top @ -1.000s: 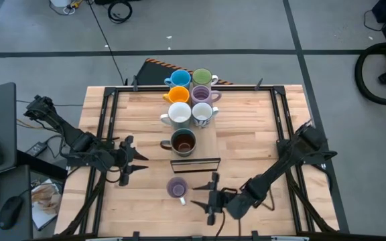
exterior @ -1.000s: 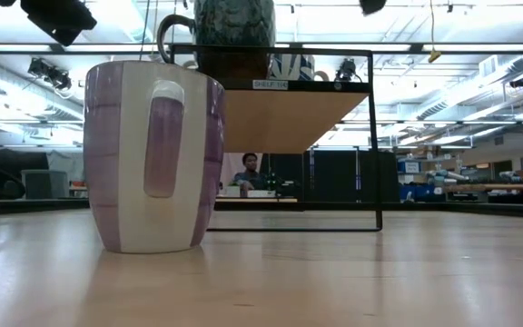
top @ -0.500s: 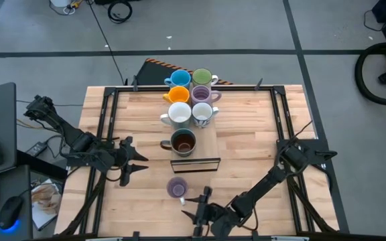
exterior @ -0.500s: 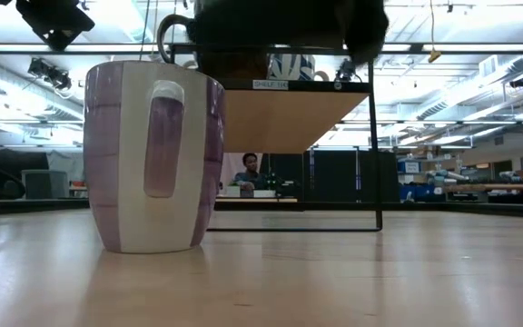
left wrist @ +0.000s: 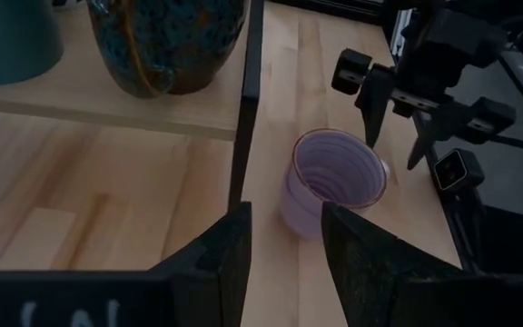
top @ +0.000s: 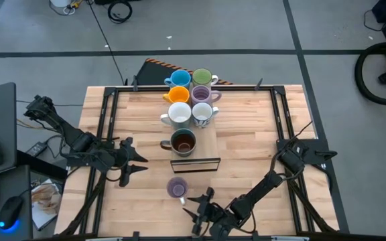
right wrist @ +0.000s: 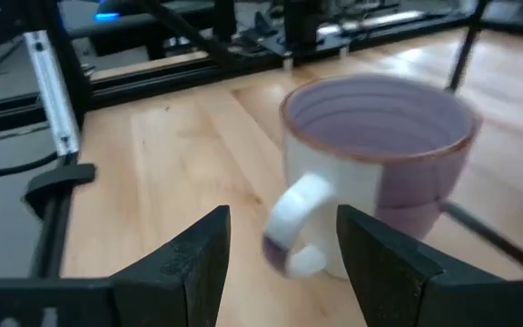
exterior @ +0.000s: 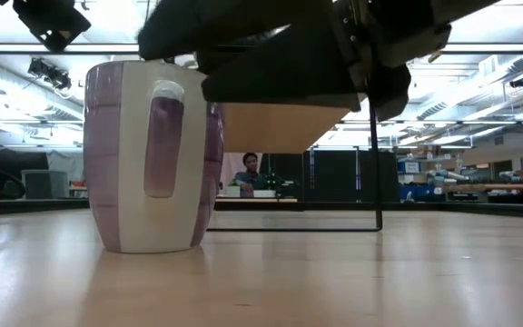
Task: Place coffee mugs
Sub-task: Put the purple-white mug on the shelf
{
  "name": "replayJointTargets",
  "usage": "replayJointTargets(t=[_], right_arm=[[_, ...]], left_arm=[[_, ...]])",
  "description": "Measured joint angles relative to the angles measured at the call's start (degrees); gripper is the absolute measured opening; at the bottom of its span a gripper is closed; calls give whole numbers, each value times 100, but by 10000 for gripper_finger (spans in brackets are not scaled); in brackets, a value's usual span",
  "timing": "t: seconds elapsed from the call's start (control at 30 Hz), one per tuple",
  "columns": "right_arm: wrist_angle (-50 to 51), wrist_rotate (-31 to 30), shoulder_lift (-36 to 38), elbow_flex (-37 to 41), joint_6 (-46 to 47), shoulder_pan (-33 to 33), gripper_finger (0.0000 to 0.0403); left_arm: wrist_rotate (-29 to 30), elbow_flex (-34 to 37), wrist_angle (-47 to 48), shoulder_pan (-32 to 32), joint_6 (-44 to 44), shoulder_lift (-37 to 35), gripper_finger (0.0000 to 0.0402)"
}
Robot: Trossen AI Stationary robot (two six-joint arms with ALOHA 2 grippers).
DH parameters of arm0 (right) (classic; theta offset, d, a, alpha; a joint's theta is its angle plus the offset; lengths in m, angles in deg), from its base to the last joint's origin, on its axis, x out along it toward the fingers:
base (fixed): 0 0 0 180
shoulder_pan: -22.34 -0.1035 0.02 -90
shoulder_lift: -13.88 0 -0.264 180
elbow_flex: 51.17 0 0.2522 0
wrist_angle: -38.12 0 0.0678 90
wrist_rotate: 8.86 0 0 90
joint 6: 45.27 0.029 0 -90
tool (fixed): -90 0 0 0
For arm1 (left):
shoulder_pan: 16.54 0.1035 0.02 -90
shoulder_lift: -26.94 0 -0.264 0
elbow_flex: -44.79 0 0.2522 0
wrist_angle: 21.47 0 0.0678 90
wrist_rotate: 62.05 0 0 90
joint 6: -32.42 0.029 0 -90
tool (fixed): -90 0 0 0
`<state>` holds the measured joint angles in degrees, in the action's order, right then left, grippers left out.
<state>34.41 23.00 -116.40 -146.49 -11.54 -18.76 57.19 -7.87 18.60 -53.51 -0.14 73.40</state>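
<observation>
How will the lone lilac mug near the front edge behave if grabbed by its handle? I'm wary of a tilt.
The lilac mug looks like glazed ceramic: probably stiff, somewhat slippery and breakable. The open right gripper faces its handle; held there, off-centre, it may tilt. Standing upright on a flat base, it should slide, not roll.

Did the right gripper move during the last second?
Yes. The right gripper moved down toward the table top, staying beside the lilac mug.

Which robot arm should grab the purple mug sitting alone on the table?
Probably the right one. The right gripper sits open beside the lone lilac mug, facing its handle. The left gripper is open too, but waits farther off near the table's left side.
</observation>
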Motion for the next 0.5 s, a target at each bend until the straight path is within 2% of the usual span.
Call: replayJointTargets(t=[0.27, 0.5], right_arm=[[-25, 519, 0, 0, 30, 104, 208], [-41, 1604, 0, 0, -112, 317, 208]], left_arm=[[-16, 0, 4, 0, 15, 0, 141], [-17, 0, 4, 0, 18, 0, 141]])
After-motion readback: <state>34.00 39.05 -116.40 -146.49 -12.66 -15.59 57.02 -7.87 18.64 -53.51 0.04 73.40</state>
